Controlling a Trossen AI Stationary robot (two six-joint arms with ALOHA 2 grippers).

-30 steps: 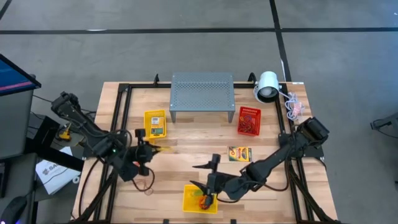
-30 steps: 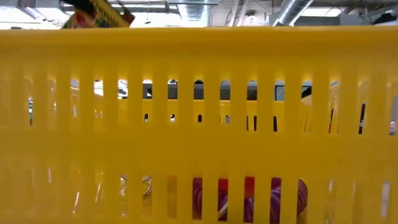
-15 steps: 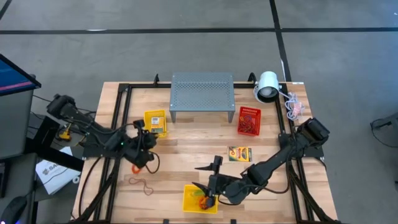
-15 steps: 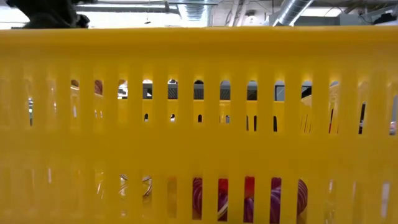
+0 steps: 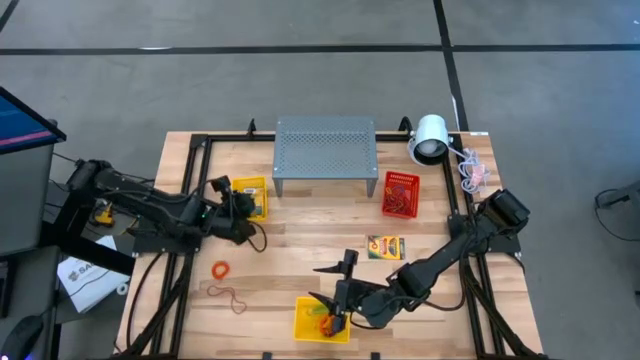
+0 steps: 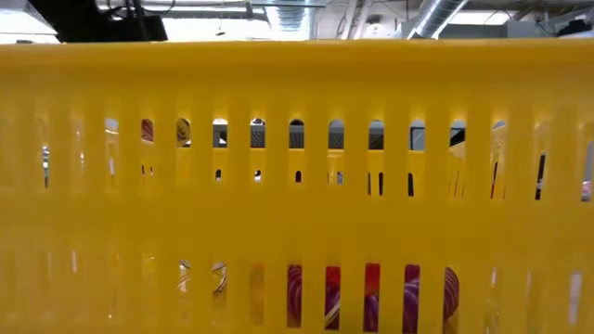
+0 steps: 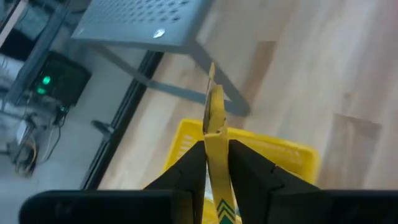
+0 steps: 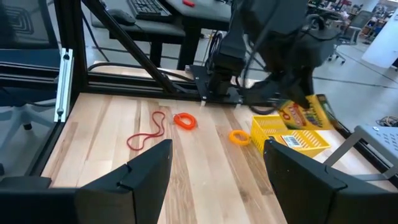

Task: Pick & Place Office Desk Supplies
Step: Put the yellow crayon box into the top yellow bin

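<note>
Left pincer (image 5: 247, 203) over yellow basket (image 5: 250, 186); right pincer (image 5: 330, 285) above front yellow basket (image 5: 305, 322).

— What do the two arms look like?
— Both are dark, almost black, built of round jointed segments, with thin black cables running along them.
— And the ends?
— The left pincer (image 7: 216, 163) has two black wedge-shaped fingers. The right pincer (image 8: 217, 163) has broad, flat black fingers with angular edges.
</note>
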